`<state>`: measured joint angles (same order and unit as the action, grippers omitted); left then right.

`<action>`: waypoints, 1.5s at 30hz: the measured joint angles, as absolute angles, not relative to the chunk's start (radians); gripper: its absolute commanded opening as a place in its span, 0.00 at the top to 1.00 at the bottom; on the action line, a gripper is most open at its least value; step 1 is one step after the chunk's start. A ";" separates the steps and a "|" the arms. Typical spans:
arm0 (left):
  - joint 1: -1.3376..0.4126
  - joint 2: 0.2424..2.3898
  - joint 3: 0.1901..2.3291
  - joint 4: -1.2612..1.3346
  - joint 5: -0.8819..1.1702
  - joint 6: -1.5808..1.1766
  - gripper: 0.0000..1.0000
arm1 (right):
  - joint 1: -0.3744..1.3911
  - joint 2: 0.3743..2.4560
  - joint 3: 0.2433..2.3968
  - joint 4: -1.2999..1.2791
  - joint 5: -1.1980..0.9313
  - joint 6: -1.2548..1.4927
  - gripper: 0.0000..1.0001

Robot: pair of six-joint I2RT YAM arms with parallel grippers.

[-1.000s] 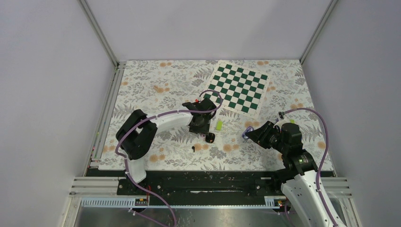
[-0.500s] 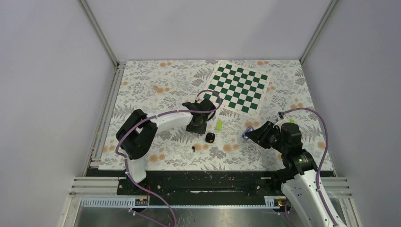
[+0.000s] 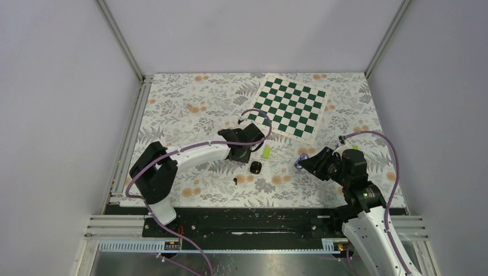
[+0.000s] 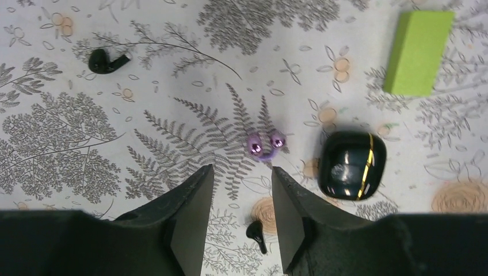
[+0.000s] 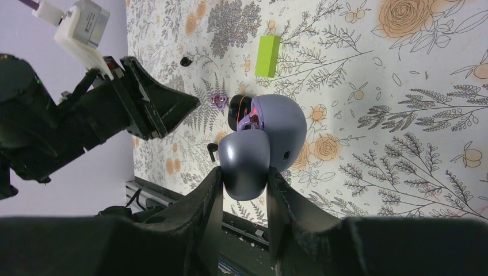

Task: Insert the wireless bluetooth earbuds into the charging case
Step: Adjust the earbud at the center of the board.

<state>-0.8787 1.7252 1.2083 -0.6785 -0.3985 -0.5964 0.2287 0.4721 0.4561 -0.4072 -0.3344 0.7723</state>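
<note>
The black charging case, glossy with a gold band, lies closed on the floral mat; it also shows in the top view. One black earbud lies on the mat between the fingers of my open left gripper, which hovers above it. A second earbud lies farther off at the upper left. In the top view the left gripper is just up-left of the case, and one earbud shows. My right gripper is shut on a lilac-grey clamshell case, hinged open, held above the mat.
A lime-green block lies beyond the black case. A small purple piece with two shiny beads lies left of the case. A green chessboard is at the back right, and a small tan piece at the back left.
The left arm's elbow has dropped and swung left, and its gripper has drawn slightly back from the black case. The right arm and the objects have not moved.
</note>
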 measured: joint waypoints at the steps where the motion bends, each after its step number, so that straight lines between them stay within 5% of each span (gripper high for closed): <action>1: -0.890 1.718 1.203 -0.675 -0.400 -0.589 0.59 | 0.229 0.472 0.456 -0.406 -0.334 0.772 1.00; 9: -0.949 1.708 1.096 -0.613 -0.333 -0.498 0.74 | 0.229 0.474 0.453 -0.406 -0.334 0.772 1.00; 45: -0.953 1.877 1.229 -0.628 -0.430 -0.473 0.65 | 0.229 0.468 0.453 -0.406 -0.334 0.773 1.00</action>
